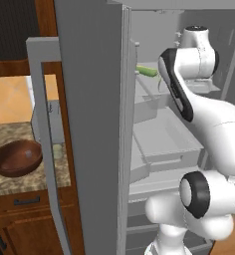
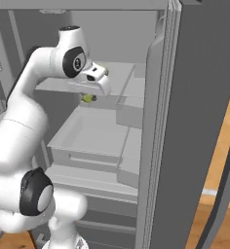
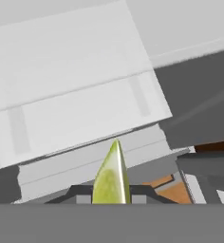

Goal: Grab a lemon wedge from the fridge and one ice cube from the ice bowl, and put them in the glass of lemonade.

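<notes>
1. Lemon wedge (image 3: pixel 111 178) sits pinched in the nearly closed tool (image 3: pixel 112 198), inside the open fridge (image 1: pixel 94 124).
2. It looks light, soft and slippery; squeeze gently across its flat flanks.

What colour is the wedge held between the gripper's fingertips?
Yellow-green; the lemon wedge shows best in the hand view, held in the gripper.

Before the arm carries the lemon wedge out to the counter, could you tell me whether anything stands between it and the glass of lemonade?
Yes. The lemon wedge sits between the jaws inside the fridge, and the open left fridge door stands between there and the counter, where the ice bowl sits beside a glass near the door's edge.
</notes>
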Available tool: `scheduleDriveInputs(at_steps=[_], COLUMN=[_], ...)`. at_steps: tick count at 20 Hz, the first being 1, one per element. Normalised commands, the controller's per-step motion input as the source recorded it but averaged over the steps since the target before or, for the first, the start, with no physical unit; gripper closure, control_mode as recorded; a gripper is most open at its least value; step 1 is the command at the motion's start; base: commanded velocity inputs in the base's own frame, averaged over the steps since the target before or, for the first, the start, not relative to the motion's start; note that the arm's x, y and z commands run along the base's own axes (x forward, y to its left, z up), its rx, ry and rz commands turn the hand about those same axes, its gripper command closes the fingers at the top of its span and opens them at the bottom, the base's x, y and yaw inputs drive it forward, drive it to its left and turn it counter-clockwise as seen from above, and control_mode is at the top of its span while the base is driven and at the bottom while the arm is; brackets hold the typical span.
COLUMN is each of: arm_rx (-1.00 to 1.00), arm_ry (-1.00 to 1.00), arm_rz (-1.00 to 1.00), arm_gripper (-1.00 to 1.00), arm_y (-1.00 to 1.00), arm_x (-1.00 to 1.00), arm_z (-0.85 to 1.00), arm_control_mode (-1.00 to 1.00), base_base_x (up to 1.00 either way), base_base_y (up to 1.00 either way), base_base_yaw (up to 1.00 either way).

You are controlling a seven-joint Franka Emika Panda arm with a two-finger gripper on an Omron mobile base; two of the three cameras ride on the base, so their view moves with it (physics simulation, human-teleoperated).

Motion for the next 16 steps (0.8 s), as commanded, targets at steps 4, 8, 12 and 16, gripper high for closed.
scheduleDriveInputs(at_steps=[4, 8, 12, 16], arm_rx=[0.0, 0.01, 0.01, 0.0], arm_ry=[0.0, 0.0, 0.0, 0.1], arm_rz=[0.22, 0.23, 0.22, 0.24], arm_gripper=[1.0, 1.0, 1.0, 1.0], arm_y=[0.15, 0.12, 0.1, 0.2], arm_x=[-0.84, -0.96, -1.0, -0.98], arm_z=[0.0, 0.0, 0.0, 0.0], arm_control_mode=[-1.0, -1.0, -1.0, -1.0], base_base_x=[0.0, 0.0, 0.0, 0.0], base_base_y=[0.0, 0.0, 0.0, 0.0], base_base_yaw=[0.0, 0.0, 0.0, 0.0])
